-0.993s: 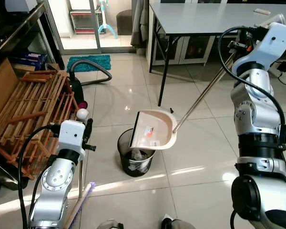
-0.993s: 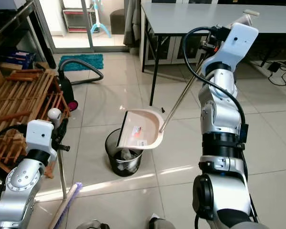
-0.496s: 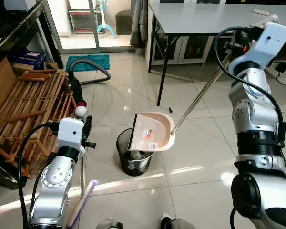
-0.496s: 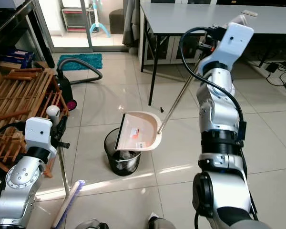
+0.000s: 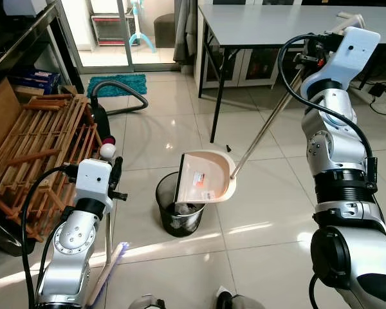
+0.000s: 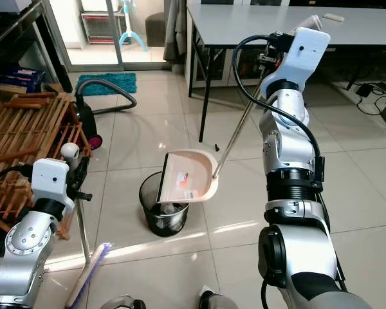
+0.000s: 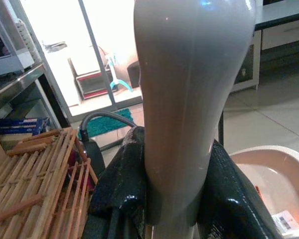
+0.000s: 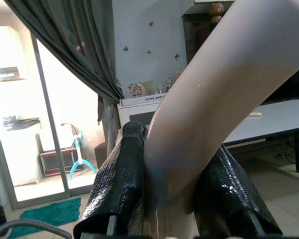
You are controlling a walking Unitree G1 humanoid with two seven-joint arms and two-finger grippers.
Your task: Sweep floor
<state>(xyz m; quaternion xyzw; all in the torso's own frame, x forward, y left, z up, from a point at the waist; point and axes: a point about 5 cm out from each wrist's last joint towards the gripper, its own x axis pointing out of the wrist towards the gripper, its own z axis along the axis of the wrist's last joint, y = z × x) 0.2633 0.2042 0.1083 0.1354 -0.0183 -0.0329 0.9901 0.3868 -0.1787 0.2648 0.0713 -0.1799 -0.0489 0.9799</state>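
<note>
While the right arm reaches up and forward beside the grey desk (image 5: pixel 276 26), its right claw (image 8: pixel 174 199) is pinched on the pale curved grip of the dustpan handle (image 5: pixel 264 125), black textured fingers (image 8: pixel 120 179) pressed to either side. From there the thin metal pole slants down to the dustpan (image 5: pixel 204 177), a smooth cream plastic scoop with a rounded back and a paper label inside. It hangs tilted with its open mouth downward over the bin (image 5: pixel 177 212), a round black mesh wastebasket standing on glossy white floor tiles with crumpled scraps inside.

Low at the robot's left side, the left arm is bent, and the left claw (image 7: pixel 172 209) grips the broom handle (image 7: pixel 189 99), a smooth, glossy, rounded grey shaft, clamped between both fingers. Below it the broom's (image 6: pixel 87 273) purple-and-white bristle head rests on the floor by the robot's feet. A slatted wooden rack (image 5: pixel 42 151) lies to the left.
</note>
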